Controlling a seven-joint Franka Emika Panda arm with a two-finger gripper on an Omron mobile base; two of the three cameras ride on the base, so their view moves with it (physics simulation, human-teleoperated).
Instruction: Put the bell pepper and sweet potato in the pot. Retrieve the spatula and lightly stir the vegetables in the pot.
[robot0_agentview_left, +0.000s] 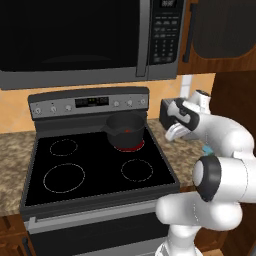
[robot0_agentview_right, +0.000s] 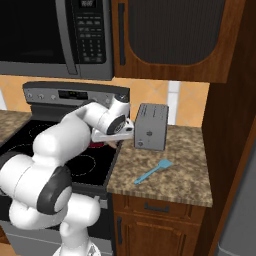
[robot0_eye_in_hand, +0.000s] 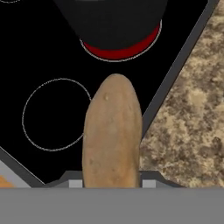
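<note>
My gripper (robot0_eye_in_hand: 111, 180) is shut on the sweet potato (robot0_eye_in_hand: 112, 135), a long tan-brown tuber that sticks out ahead of the fingers. It hangs over the stove's right edge, short of the pot (robot0_eye_in_hand: 114, 22). The dark pot (robot0_agentview_left: 125, 130) stands on the back right burner, which glows red. A small red patch inside it is the bell pepper (robot0_agentview_left: 128, 131). In the left base view my gripper (robot0_agentview_left: 173, 132) is just right of the pot. The light-blue spatula (robot0_agentview_right: 152, 171) lies flat on the granite counter, right of the stove and in front of the toaster.
A grey toaster (robot0_agentview_right: 151, 126) stands on the counter (robot0_agentview_right: 185, 170) at the back, close to my hand. A microwave (robot0_agentview_left: 75, 40) hangs over the stove (robot0_agentview_left: 65, 175). Wooden cabinets (robot0_agentview_right: 175, 35) are above the counter, with a tall dark panel at its right end.
</note>
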